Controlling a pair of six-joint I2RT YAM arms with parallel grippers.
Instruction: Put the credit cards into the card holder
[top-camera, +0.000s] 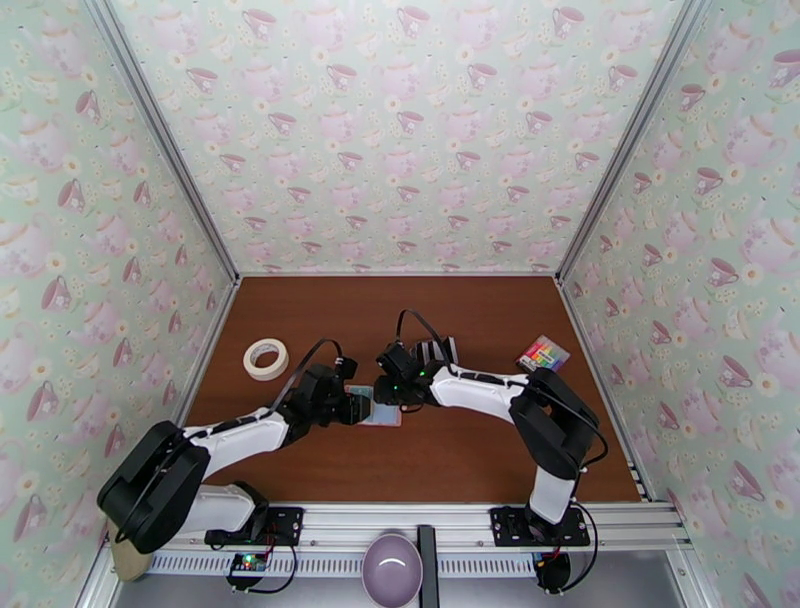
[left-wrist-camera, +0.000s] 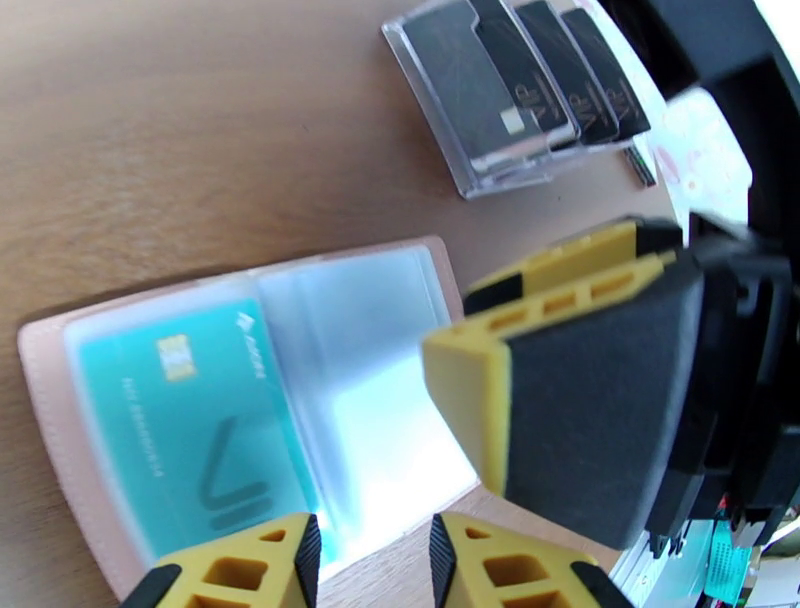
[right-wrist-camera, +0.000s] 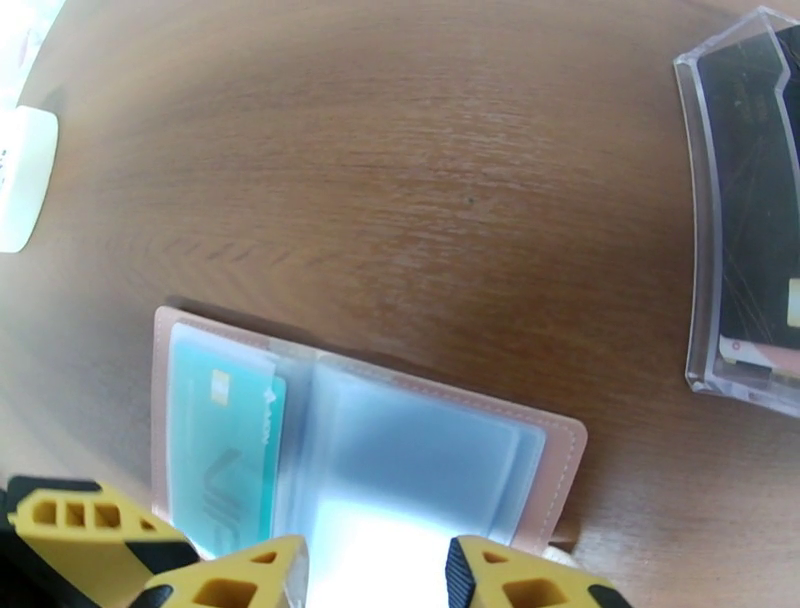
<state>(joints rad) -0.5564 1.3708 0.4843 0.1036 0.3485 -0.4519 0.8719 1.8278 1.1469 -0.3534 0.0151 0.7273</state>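
Observation:
The pale pink card holder (top-camera: 385, 416) lies open on the brown table, its clear sleeves facing up (left-wrist-camera: 330, 360) (right-wrist-camera: 420, 450). One teal credit card (left-wrist-camera: 190, 420) (right-wrist-camera: 225, 450) sits inside the left sleeve. More credit cards, black ones, stand in a clear tiered stand (left-wrist-camera: 500, 100) (top-camera: 437, 352) (right-wrist-camera: 745, 230) beyond the holder. My left gripper (top-camera: 358, 408) (left-wrist-camera: 375, 565) is open, its yellow fingertips straddling the holder's near edge. My right gripper (top-camera: 392, 397) (right-wrist-camera: 375, 575) is open too, low over the middle sleeves with nothing between its fingers (left-wrist-camera: 580, 400).
A roll of white tape (top-camera: 265, 359) lies at the left of the table. A rainbow-striped block (top-camera: 543, 354) sits at the right. A purple bowl (top-camera: 392, 570) rests below the table's near rail. The two grippers are almost touching over the holder.

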